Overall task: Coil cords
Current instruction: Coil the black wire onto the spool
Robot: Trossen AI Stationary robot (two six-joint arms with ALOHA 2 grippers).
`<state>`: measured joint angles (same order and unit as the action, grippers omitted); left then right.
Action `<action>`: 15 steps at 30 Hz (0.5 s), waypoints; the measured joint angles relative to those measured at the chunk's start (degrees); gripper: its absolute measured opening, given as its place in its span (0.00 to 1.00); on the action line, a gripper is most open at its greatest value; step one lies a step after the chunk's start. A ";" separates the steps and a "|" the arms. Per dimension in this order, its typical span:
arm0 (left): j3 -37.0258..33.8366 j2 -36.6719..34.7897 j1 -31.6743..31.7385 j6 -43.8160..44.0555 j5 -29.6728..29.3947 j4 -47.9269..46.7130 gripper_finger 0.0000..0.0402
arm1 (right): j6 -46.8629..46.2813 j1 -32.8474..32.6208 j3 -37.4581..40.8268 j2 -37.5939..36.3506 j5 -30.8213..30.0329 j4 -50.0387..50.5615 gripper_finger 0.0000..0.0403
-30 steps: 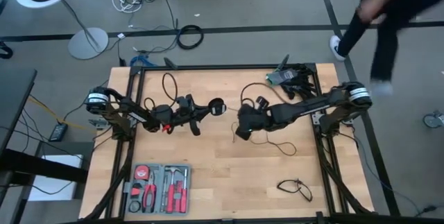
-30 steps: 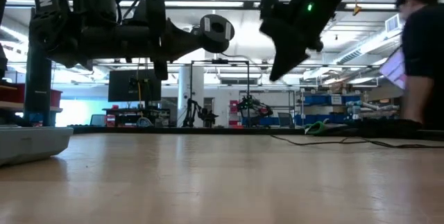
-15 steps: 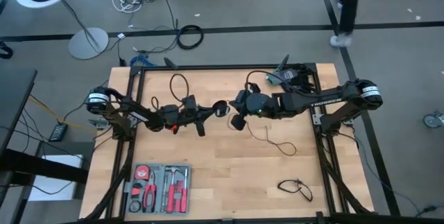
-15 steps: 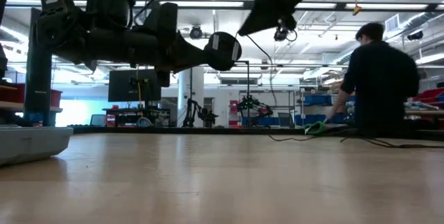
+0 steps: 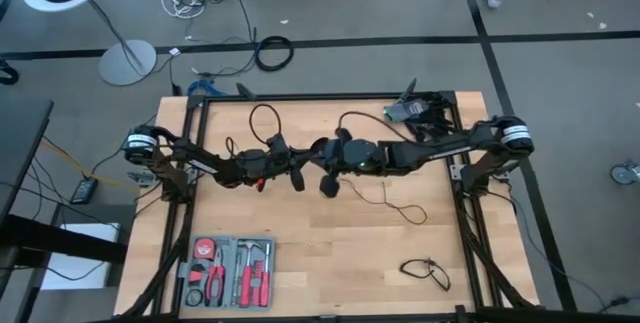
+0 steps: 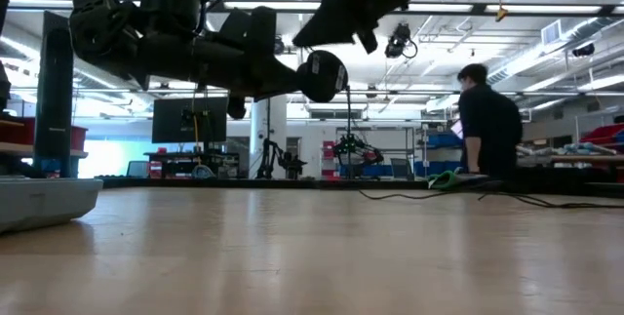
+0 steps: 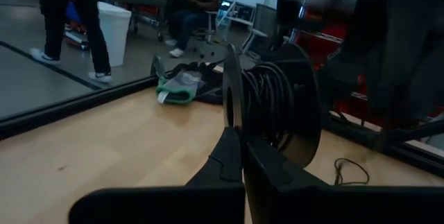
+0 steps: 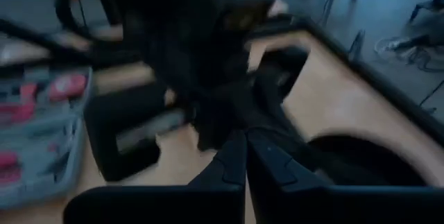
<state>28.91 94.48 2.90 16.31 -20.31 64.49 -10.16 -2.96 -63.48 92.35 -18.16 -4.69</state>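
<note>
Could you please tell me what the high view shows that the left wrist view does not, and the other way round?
Only the high view shows the grey plastic tool case near the table's front edge, the small coiled black cord at front right, and both dark arms meeting over the table's middle. Only the left wrist view shows black cord wound around the round black spool, held edge-on at the shut left gripper. Both share the light wooden table and the green-and-grey bundle at its far edge.
</note>
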 joint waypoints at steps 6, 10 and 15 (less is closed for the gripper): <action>0.06 0.00 0.02 0.54 -0.09 1.36 0.00 | 0.02 -0.81 -0.09 1.95 0.27 1.08 0.04; 0.04 0.04 0.02 0.71 0.02 4.49 0.00 | -1.77 -1.18 -0.09 2.35 0.15 5.94 0.06; 0.04 0.02 0.07 0.86 0.63 7.00 0.00 | -5.81 -1.24 -0.04 2.52 -0.23 13.08 0.05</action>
<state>28.95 94.50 2.96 17.17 -19.68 71.48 -15.97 -4.20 -63.53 94.87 -18.39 8.39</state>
